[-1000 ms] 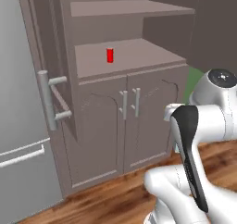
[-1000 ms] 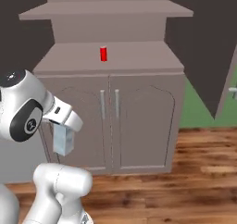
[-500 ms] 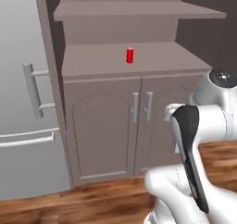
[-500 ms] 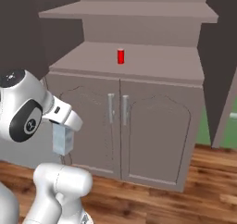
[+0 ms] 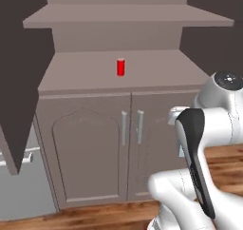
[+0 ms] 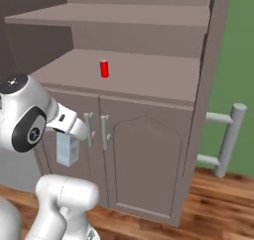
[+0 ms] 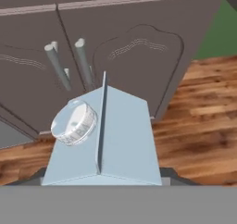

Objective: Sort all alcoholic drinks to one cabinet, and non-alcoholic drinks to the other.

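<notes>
A slim pale-blue container (image 7: 104,137), one of the non-alcoholic drinks, has a folded top and a round clear cap. It sits between the jaws of my gripper (image 6: 70,138), which is shut on it. The container (image 6: 67,150) hangs low in front of the lower cabinet's double doors (image 6: 141,159), which are closed. Their two bar handles (image 7: 69,63) stand just beyond it. A small red can (image 5: 121,67), the other non-alcoholic drink, stands upright on the counter shelf (image 5: 85,74) above the doors. It also shows as the can (image 6: 104,69) from the right.
A grey fridge front (image 5: 21,191) lies low on the left, with a dark panel (image 5: 19,77) above it. A shelf (image 5: 128,16) runs over the counter. At the right are a green wall (image 6: 238,50), a grey bar handle (image 6: 233,135) and a wooden floor (image 7: 203,112).
The whole picture has shifted as the base drove: the fridge slid off to the left and the double-door cabinet now sits centred and closer. The arm holds the container as before.
</notes>
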